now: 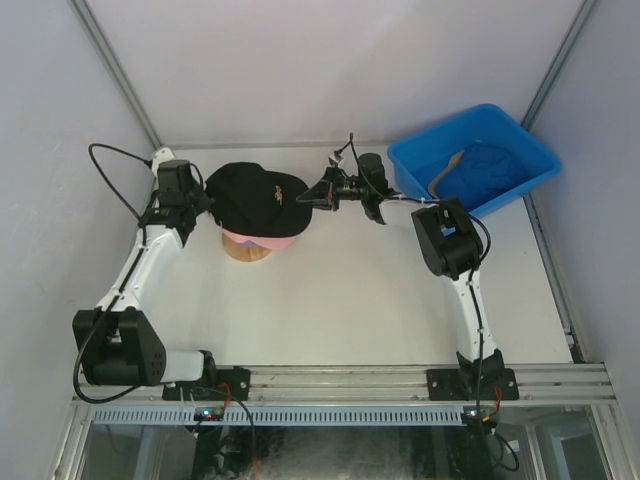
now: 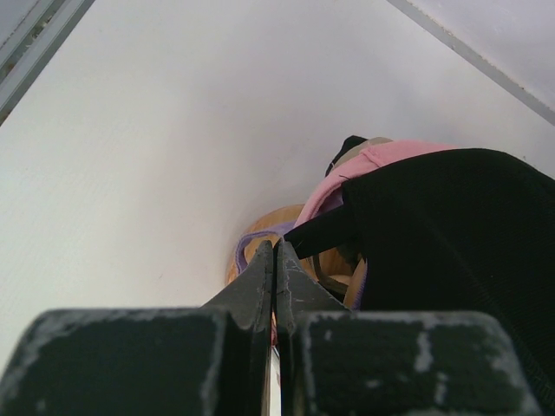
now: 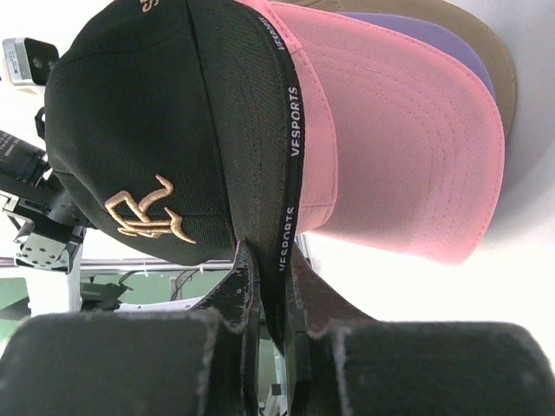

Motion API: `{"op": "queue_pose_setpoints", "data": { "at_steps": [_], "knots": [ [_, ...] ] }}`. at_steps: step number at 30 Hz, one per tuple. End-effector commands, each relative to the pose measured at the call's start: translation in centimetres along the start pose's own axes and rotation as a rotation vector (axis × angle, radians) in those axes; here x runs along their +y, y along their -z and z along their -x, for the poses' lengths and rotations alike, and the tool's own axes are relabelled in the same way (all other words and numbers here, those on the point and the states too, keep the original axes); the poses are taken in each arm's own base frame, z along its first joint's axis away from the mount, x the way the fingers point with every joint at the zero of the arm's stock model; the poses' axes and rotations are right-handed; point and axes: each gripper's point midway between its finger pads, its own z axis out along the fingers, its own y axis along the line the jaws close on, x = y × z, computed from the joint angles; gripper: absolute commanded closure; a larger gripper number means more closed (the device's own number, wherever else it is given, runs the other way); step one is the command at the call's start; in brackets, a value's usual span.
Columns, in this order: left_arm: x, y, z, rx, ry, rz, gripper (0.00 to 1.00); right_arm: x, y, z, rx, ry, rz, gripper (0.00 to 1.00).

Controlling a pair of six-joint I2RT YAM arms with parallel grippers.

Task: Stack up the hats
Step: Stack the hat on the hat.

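Note:
A black hat (image 1: 255, 195) with a gold embroidered logo (image 3: 147, 212) lies on top of a pink hat (image 1: 258, 240) on the wooden stand (image 1: 247, 254). My right gripper (image 1: 306, 198) (image 3: 270, 251) is shut on the black hat's (image 3: 139, 104) brim edge. Under that brim show the pink brim (image 3: 399, 147), a purple brim (image 3: 438, 54) and a tan brim (image 3: 477, 39). My left gripper (image 1: 207, 206) (image 2: 275, 249) is shut at the stack's left rear, beside the black hat's back (image 2: 451, 243), with the hat's back strap between its tips. A blue hat (image 1: 488, 168) lies in the bin.
The blue plastic bin (image 1: 530, 150) stands at the back right, close behind my right arm's elbow (image 1: 447, 238). White walls enclose the table on three sides. A purple hat sits on the stand (image 2: 269, 224).

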Motion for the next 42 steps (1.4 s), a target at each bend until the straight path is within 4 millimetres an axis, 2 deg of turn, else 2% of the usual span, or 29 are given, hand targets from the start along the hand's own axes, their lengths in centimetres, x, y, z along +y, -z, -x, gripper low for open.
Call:
{"op": "queue_pose_setpoints", "data": {
  "at_steps": [1,4,8,12,18,21,23,27,30,36,42],
  "knots": [
    [4.9,0.4,-1.1,0.077,-0.066,0.182,1.00,-11.0,1.9,-1.2,-0.088,-0.224,-0.318,1.00],
    [4.7,0.6,-1.4,0.090,-0.054,0.173,1.00,-11.0,1.5,-2.4,-0.075,-0.250,-0.343,1.00],
    [4.5,0.7,-2.0,0.117,-0.043,0.160,1.00,-12.5,1.2,-4.3,-0.049,-0.309,-0.401,1.00],
    [4.2,0.9,-2.0,0.121,-0.033,0.141,1.00,-12.8,1.1,-5.6,-0.048,-0.364,-0.381,1.00],
    [3.5,1.0,-1.8,0.124,-0.029,0.112,1.00,-10.5,1.0,-5.7,-0.060,-0.349,-0.281,0.85],
    [3.4,1.0,-1.8,0.126,-0.028,0.106,1.00,-9.7,1.3,-5.5,-0.063,-0.326,-0.276,0.83],
    [3.3,0.9,-1.8,0.129,-0.027,0.101,1.00,-9.4,1.4,-5.5,-0.059,-0.312,-0.270,0.83],
    [2.9,0.8,-1.5,0.130,-0.026,0.088,1.00,-8.6,1.5,-5.4,-0.074,-0.298,-0.238,0.91],
    [2.5,0.9,-0.8,0.116,-0.024,0.081,1.00,-6.9,1.6,-4.6,-0.090,-0.284,-0.191,0.94],
    [1.8,1.1,1.1,0.082,-0.020,0.067,1.00,-2.4,2.3,-1.9,-0.149,-0.235,-0.090,0.95],
    [2.0,1.2,2.1,0.061,-0.008,0.071,1.00,1.9,2.7,0.5,-0.166,-0.151,-0.027,0.95]
  ]
}}
